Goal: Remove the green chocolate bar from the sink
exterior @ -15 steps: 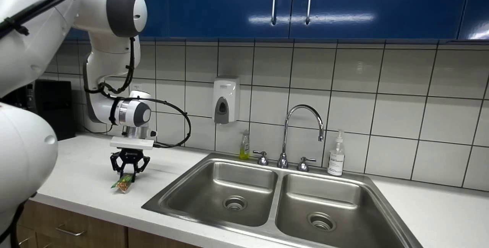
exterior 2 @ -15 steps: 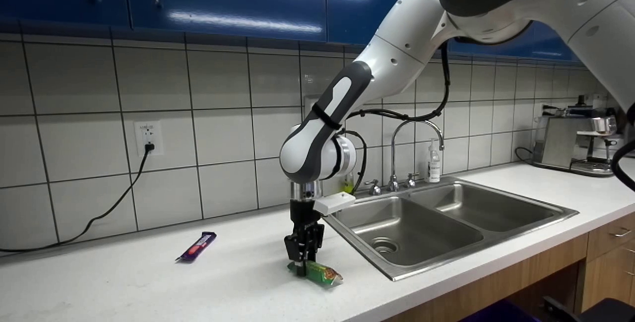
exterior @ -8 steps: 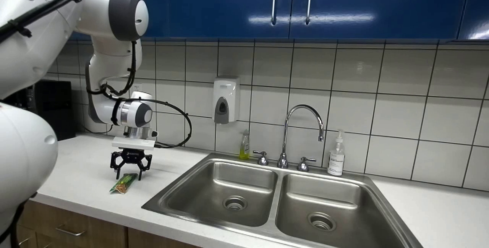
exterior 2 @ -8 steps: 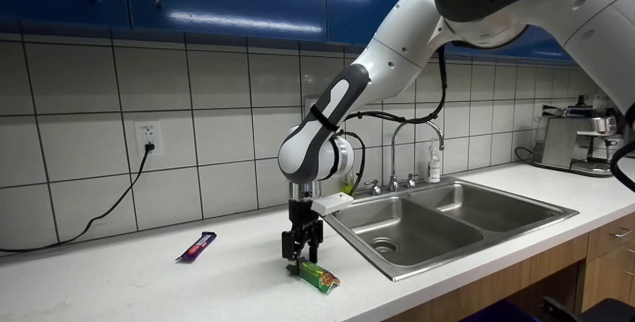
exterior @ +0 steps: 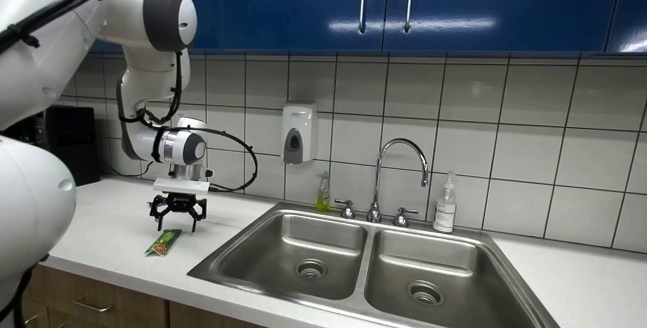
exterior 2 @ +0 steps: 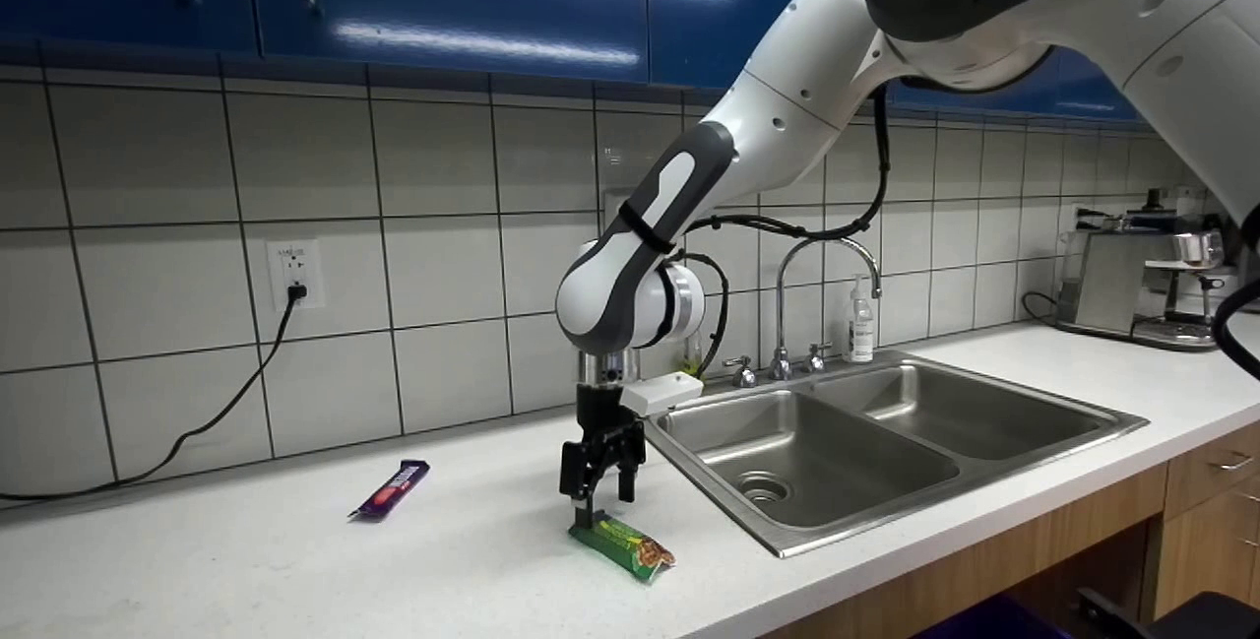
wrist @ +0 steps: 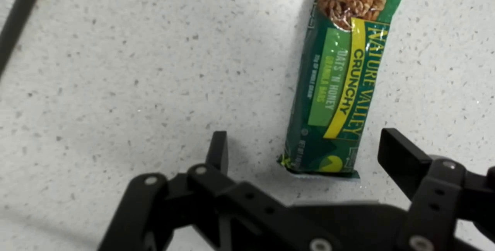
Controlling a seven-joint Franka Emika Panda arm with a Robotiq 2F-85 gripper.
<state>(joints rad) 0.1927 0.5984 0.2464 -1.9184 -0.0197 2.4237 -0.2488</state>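
Observation:
The green granola bar [exterior: 164,243] lies flat on the white counter, outside the sink [exterior: 367,263], in both exterior views. My gripper [exterior 2: 605,509] hovers just above the bar's rear end, pointing down, its jaws wide apart. In the wrist view the bar [wrist: 340,88] runs up and away, with its near end between the fingers of the gripper [wrist: 303,133]; bare counter shows on either side, so neither finger grips it. Both basins of the sink hold nothing but their drains.
A purple wrapped bar [exterior 2: 391,489] rests farther back on the counter. Behind the sink rise the curved faucet [exterior: 377,181], a yellow soap bottle [exterior: 323,196] and a white pump bottle [exterior: 445,214]. A coffee machine [exterior 2: 1132,285] stands at the far end.
The gripper has opened and let go of the green bar, which has settled flat on the counter. Since then the gripper has risen slightly above it.

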